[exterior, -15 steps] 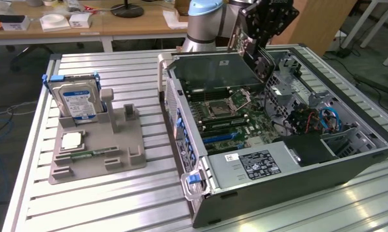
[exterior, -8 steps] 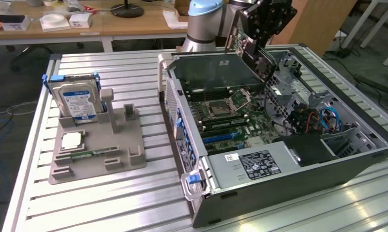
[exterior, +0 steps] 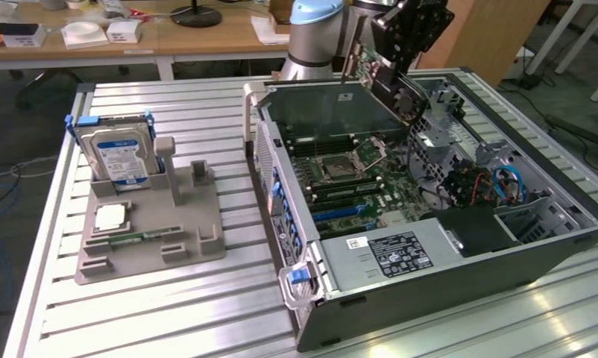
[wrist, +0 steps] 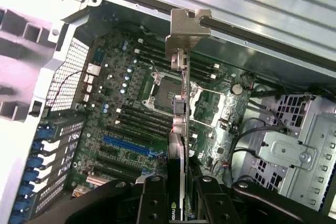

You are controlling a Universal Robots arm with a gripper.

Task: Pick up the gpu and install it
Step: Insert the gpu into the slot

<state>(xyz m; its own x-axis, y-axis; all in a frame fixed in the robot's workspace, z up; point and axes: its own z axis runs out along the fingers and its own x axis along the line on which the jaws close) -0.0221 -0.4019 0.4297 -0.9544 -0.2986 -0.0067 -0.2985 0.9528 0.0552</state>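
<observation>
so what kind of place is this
Likely a robotics lab or workshop: an open computer tower lies on a slatted metal table, a robot arm stands behind it with the gpu in its claw, and cluttered wooden desks beyond.

Room over the motherboard (exterior: 354,175) is left open, taken up only by the gpu (exterior: 329,112). It is bounded by the case wall (exterior: 269,160), drive cage (exterior: 444,123) and power supply (exterior: 399,253).

Wooden desk (exterior: 204,42) behind slatted metal table (exterior: 130,321)

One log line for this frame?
gripper: shut on gpu | gpu: held over motherboard, not slotted | case: open
</observation>
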